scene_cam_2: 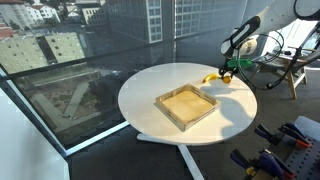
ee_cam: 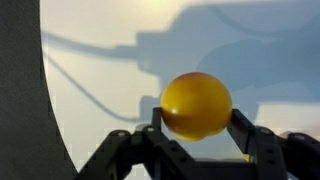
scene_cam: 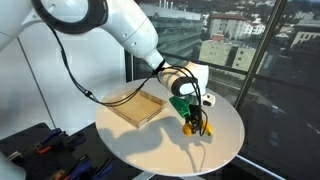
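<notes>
A round yellow ball [ee_cam: 196, 104] fills the middle of the wrist view, pinched between the two black fingers of my gripper [ee_cam: 196, 118], which is shut on it. In both exterior views the gripper [scene_cam: 194, 124] [scene_cam_2: 224, 73] hangs just above the round white table [scene_cam: 200, 155] [scene_cam_2: 150, 85], right of its middle in the first and toward its back right in the second. The yellow ball [scene_cam: 188, 126] [scene_cam_2: 210, 76] shows there only as a small spot at the fingertips. A shallow wooden tray [scene_cam: 135, 105] [scene_cam_2: 186, 106] lies on the table apart from the gripper and looks empty.
Glass window walls [scene_cam_2: 90, 40] stand close behind the table's edge. Black clamps and tools [scene_cam: 45, 145] lie on a lower surface beside the table. A cable [scene_cam: 85, 90] trails from the arm over the table.
</notes>
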Motion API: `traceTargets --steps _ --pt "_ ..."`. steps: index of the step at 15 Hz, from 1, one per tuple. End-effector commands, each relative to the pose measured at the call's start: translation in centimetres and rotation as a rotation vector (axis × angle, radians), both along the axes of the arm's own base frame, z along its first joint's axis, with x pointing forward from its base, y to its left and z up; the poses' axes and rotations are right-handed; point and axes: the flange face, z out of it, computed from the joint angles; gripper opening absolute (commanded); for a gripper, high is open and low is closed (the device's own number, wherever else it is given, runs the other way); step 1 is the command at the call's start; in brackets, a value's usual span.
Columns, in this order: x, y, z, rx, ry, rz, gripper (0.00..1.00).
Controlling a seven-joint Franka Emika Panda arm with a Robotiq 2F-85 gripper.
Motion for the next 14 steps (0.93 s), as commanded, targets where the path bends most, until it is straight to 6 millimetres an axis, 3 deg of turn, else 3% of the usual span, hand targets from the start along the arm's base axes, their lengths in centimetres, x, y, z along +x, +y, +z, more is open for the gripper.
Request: traceTargets --steps 1,14 --pt "0.0 0.6 2.7 0.033 -0.007 -0.01 0.43" --pt "0.5 3.0 8.4 0.058 -0.04 0.024 0.43"
